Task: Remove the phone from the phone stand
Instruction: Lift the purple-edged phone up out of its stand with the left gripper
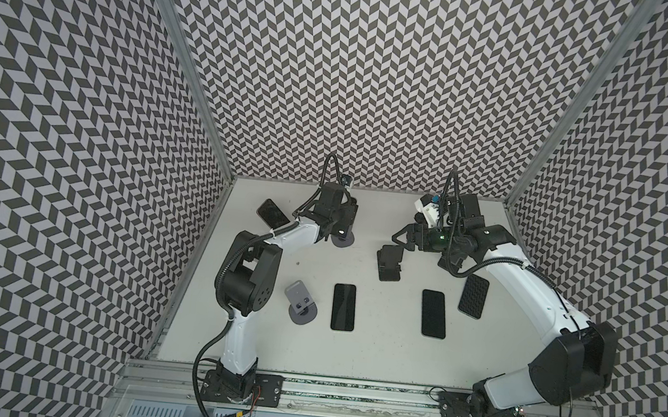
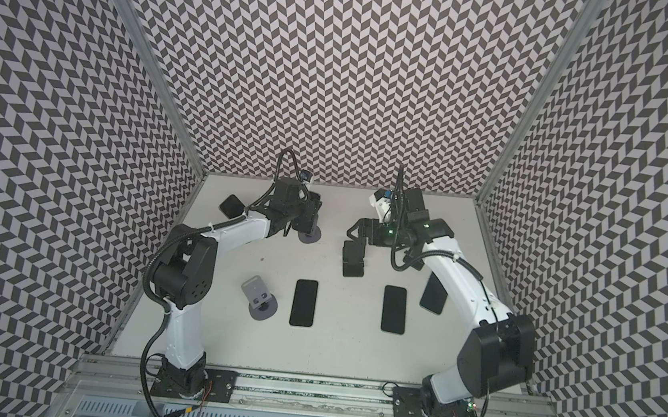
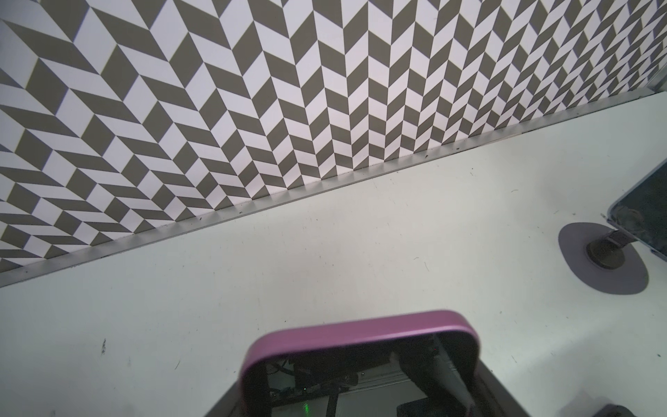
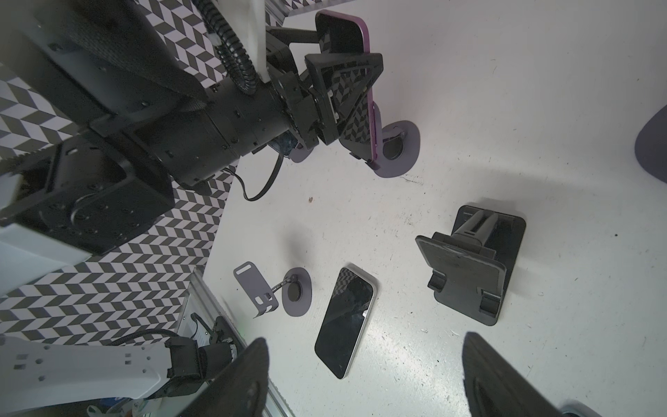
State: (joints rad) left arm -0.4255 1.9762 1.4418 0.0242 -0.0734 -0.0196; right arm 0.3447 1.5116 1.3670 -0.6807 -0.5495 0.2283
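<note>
Purple-edged phone far back left of centre, propped on grey stand, long axis steeply upward, screen toward left arm, left gripper clamped on it, right gripper jaws apart, empty

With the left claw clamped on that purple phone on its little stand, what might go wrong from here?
1. The left gripper grips the purple phone while it rests on the grey stand. A stand that light might lift or tip with the phone.
2. The left arm passes close to another phone propped nearby. A wide swing might knock it over.
</note>
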